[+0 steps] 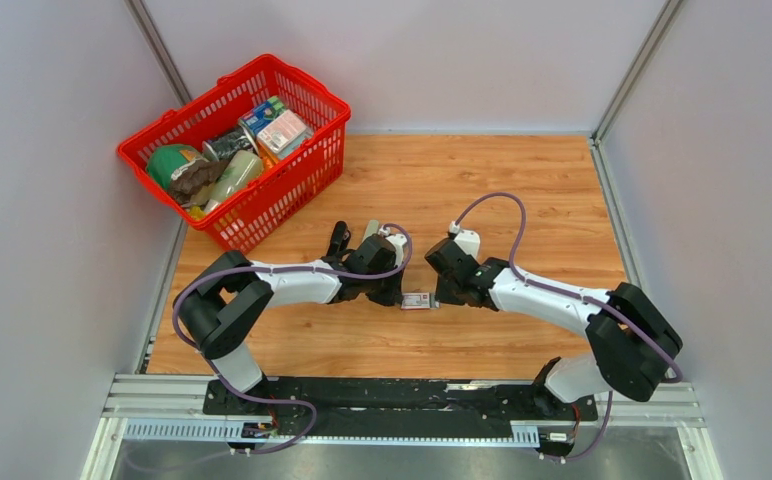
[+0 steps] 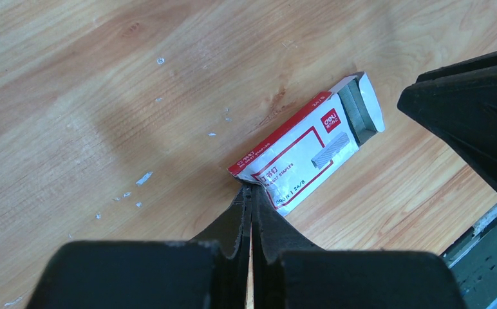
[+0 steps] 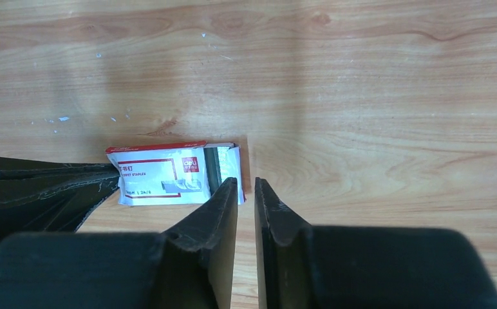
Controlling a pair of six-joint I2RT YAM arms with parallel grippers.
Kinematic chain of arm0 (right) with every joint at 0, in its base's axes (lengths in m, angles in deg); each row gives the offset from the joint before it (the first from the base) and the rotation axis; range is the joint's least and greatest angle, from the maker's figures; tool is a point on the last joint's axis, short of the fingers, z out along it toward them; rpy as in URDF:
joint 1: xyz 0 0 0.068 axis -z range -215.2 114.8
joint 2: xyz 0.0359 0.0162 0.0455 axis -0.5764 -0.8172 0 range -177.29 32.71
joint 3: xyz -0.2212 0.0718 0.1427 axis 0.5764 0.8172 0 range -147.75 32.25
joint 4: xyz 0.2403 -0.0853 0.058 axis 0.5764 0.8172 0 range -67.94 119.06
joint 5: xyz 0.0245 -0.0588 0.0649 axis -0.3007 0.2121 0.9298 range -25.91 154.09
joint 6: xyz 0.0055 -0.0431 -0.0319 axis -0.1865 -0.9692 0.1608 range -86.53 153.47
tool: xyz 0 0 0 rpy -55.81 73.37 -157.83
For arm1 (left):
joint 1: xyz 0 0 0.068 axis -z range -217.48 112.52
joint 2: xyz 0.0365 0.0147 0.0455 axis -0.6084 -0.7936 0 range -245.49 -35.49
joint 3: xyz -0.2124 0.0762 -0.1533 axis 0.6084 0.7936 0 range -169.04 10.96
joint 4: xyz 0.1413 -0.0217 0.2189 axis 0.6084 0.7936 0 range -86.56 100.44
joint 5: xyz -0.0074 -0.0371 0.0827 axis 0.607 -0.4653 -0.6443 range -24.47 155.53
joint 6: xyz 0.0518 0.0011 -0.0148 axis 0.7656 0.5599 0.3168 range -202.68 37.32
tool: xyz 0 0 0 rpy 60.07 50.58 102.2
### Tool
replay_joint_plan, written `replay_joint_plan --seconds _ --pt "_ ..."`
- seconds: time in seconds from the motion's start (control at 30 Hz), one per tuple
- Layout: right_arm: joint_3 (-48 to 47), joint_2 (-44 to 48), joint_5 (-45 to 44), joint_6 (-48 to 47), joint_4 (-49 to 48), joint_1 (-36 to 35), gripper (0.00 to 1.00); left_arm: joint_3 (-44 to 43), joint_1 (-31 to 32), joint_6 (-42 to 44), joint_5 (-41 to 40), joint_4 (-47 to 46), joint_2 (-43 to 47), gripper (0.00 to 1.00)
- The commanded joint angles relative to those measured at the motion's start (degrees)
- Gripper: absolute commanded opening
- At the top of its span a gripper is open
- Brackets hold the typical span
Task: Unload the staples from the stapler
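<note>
The small black stapler lies on the wooden table behind my left wrist and appears in no wrist view. A white-and-red printed staple box lies between my two grippers. Its open end shows grey staples, which also show in the right wrist view. My left gripper is shut, its tips pinching the box's closed end. My right gripper stands at the box's open end with its jaws a narrow gap apart and nothing between them; its left finger overlaps the box.
A grey-beige oblong bar lies next to the stapler. A red basket with several groceries stands at the back left. Small white flecks dot the wood. Grey walls enclose the table on three sides.
</note>
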Motion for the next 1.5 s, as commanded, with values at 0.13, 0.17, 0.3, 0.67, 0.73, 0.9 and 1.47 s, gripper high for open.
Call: replay_joint_plan --seconds 0.13,0.17,0.3,0.67,0.73,0.9,1.47 --pt "-1.94 -1.03 -2.72 0.08 0.03 1.19 0.09 0.79 1.02 0.71 0.1 3.49 -1.4 0.0" --pt "-1.85 -1.3 -2.71 0.08 -0.06 1.37 0.08 0.79 1.02 0.62 0.1 3.49 -1.4 0.0" --pt "-1.42 -2.61 -2.19 0.35 -0.85 1.28 0.02 0.79 1.02 0.62 0.27 3.22 -1.49 0.0" --pt "-0.89 -1.3 -0.96 0.52 -2.26 1.37 0.05 1.15 1.1 0.36 0.27 2.79 -1.75 0.0" --pt "-0.97 -1.12 -0.87 0.52 -2.26 1.28 0.06 1.06 1.1 0.36 0.36 2.7 -1.93 0.0" --pt "-0.98 -1.74 -0.17 0.61 -2.87 1.37 0.08 0.88 1.1 0.36 0.45 2.52 -2.1 0.0" --pt "-0.71 -3.14 2.64 1.05 -5.16 1.37 0.06 1.06 1.19 0.45 0.27 2.7 -2.1 0.0"
